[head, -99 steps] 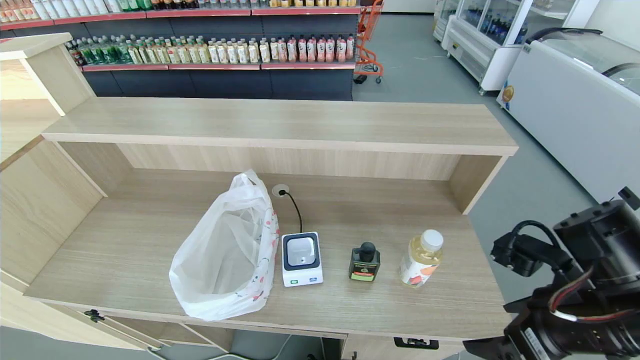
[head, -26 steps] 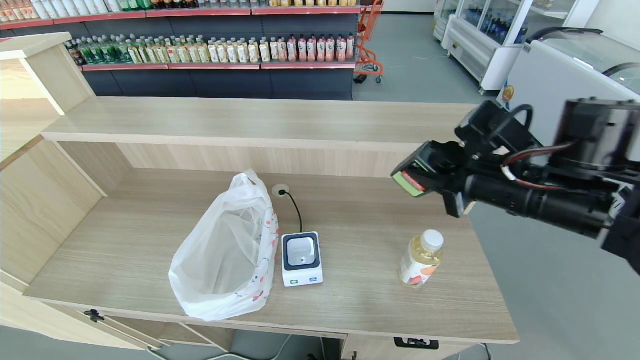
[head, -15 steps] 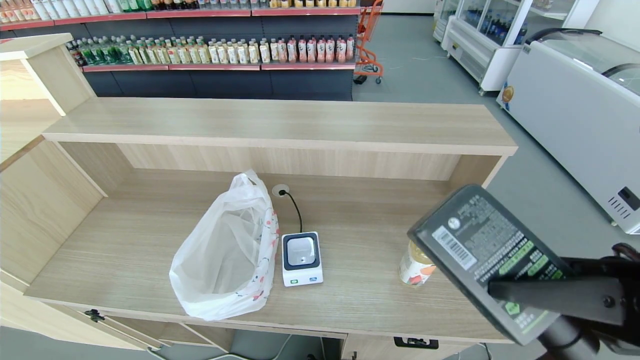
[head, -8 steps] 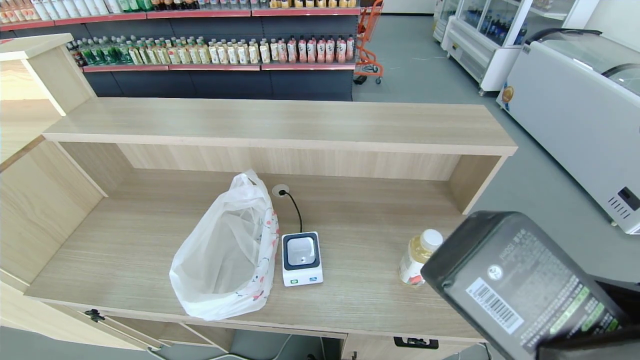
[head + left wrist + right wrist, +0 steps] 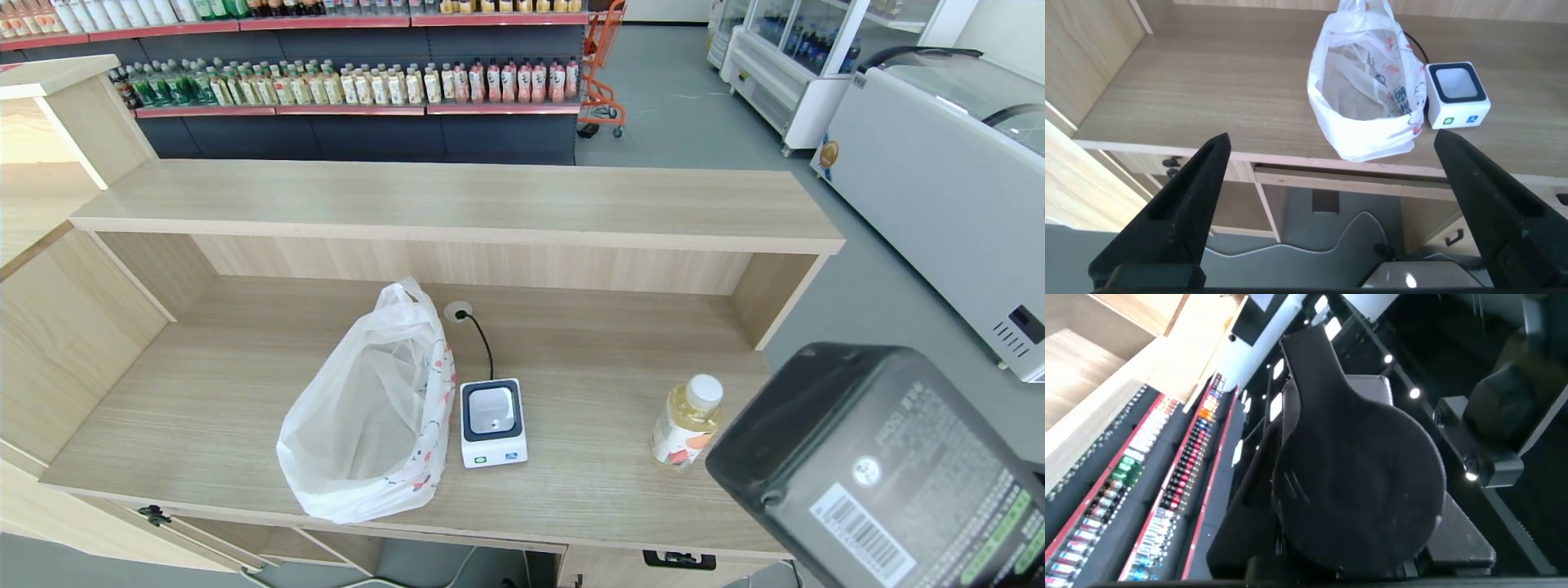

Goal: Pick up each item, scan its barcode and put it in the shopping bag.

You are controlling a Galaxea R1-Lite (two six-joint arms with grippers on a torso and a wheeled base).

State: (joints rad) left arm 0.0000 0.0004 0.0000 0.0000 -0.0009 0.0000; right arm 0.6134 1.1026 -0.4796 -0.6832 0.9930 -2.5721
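On the long light-wood checkout counter point(image 5: 245, 384) the thin white plastic shopping bag point(image 5: 367, 425) stands open-mouthed. The small white box-shaped barcode scanner point(image 5: 492, 420) sits just to its right, and the clear plastic bottle of yellow drink point(image 5: 687, 420), white-capped, stands upright well to the right of that. Off the counter's right front corner, close to the head camera, the flat black plastic bottle point(image 5: 882, 474) hangs barcode label up, clamped in the right gripper point(image 5: 1355, 547). The left gripper point(image 5: 1331, 140) hovers before the counter's front edge near the bag, jaws spread wide and holding nothing.
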